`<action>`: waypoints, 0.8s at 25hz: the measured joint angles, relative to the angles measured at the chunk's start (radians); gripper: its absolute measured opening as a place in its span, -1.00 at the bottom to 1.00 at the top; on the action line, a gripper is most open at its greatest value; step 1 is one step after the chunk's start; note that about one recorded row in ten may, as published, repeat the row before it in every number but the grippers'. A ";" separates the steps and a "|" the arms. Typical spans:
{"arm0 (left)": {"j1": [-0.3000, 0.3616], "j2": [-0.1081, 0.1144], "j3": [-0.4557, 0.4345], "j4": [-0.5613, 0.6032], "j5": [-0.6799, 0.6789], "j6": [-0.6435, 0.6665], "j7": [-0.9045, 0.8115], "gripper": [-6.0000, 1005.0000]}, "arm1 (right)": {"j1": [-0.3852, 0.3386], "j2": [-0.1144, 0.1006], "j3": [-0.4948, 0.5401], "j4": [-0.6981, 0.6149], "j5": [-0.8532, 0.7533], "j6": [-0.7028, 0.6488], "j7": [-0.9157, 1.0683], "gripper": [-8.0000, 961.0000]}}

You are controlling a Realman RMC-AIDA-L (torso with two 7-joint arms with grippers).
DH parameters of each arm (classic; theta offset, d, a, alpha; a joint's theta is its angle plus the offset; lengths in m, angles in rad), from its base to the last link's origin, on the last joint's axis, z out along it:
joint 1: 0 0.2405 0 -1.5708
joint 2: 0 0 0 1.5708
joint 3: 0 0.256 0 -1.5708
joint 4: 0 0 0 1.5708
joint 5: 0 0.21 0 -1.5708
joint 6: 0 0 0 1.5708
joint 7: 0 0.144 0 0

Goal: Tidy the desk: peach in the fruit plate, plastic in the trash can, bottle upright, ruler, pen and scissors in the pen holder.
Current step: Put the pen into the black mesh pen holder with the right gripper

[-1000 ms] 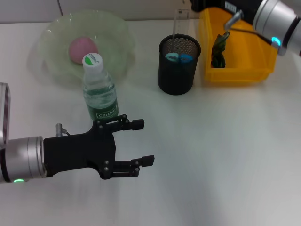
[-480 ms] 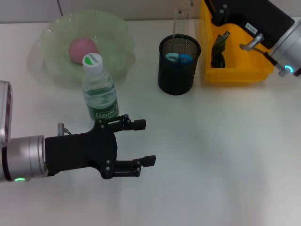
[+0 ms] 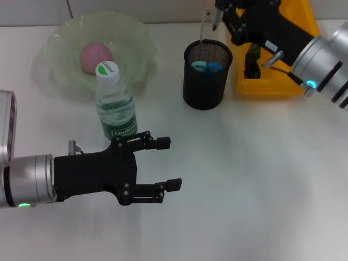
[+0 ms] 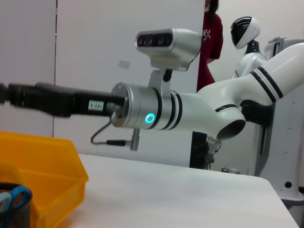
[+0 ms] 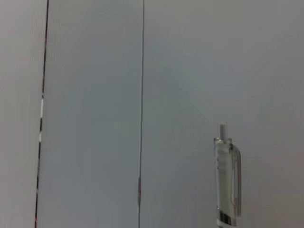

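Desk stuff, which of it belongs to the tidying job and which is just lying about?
Job: peach in the plate; bottle upright; pen holder with scissors and ruler; pen in the right gripper above the holder; yellow bin with dark plastic inside.

Lying about: nothing loose; the left gripper hovers open near the bottle.

Bright, even overhead light across white table; slight overexposure washes surface near right. Shadows soft, faint: pale smudge near left gripper, dim patch beside pen holder. Fruit plate edges hazy, blurred at far left. Small green and cyan indicator lights glow on arms. Wrist views flat-lit; pen reasonably sharp against plain grey wall.
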 joint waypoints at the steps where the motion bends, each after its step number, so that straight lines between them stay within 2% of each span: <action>1: 0.000 0.000 0.000 0.000 0.000 0.000 0.000 0.62 | 0.005 0.001 0.000 0.010 0.000 0.008 -0.005 -0.75; 5: -0.002 0.000 0.000 0.000 0.000 0.000 0.001 0.62 | 0.026 0.003 0.001 0.061 0.003 0.035 -0.003 -0.73; 20: 0.001 -0.001 0.000 0.000 0.002 0.000 0.008 0.62 | 0.021 0.006 -0.010 0.123 0.005 0.047 0.002 -0.62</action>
